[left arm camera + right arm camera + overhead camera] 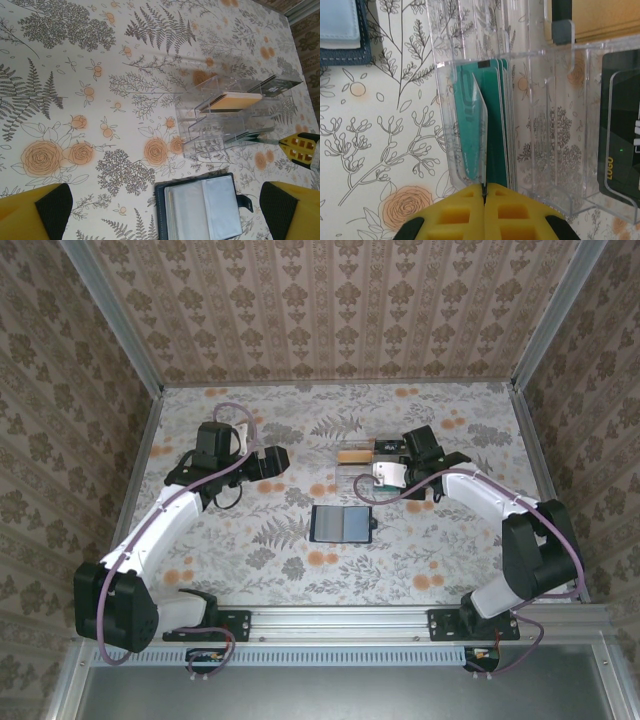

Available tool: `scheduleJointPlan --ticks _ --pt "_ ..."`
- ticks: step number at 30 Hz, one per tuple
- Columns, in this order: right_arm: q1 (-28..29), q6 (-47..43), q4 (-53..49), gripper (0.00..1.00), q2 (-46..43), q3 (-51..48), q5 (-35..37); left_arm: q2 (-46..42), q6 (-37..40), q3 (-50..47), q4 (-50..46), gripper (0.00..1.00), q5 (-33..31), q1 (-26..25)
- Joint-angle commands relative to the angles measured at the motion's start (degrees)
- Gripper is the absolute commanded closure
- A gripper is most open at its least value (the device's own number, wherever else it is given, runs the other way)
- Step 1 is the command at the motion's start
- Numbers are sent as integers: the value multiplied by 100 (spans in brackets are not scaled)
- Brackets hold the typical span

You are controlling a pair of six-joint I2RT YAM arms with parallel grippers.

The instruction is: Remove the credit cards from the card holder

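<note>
**Teal card pinched at the rack**

The right gripper (484, 199) is pressed together on the near edge of a teal card (476, 130). The card is thin and pale and stands tilted in a slot of the acrylic rack (545, 125), just in front of the other teal cards (499, 120).

The holder (343, 524) lies open and flat mid-table, near the rack. It is dark grey-blue with stitched edges, clear sleeves and a small tab.

The left gripper (277, 459) is spread wide and holds nothing.

A black card (620, 140) in the next slot reads "LOGO" sideways; its other lettering is cut off.
</note>
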Motion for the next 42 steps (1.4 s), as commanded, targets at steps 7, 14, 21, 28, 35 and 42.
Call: scheduleJointPlan --ticks 7,14,21,28,35,42 --pt "-44 -106 -25 100 -72 -87 45 -152 -22 -83 131 0 99 59" --pt "71 -28 47 100 142 46 15 -175 -12 -90 109 0 78 68" --pt "200 101 145 93 354 134 70 -183 -12 -130 109 0 71 85" --pt "217 218 286 84 402 152 184 -207 -22 -170 124 0 76 112" --pt "222 394 553 77 477 160 365 -192 -28 -187 166 0 111 138" --pt "248 457 544 75 561 246 371 -201 -21 -205 166 0 120 156"
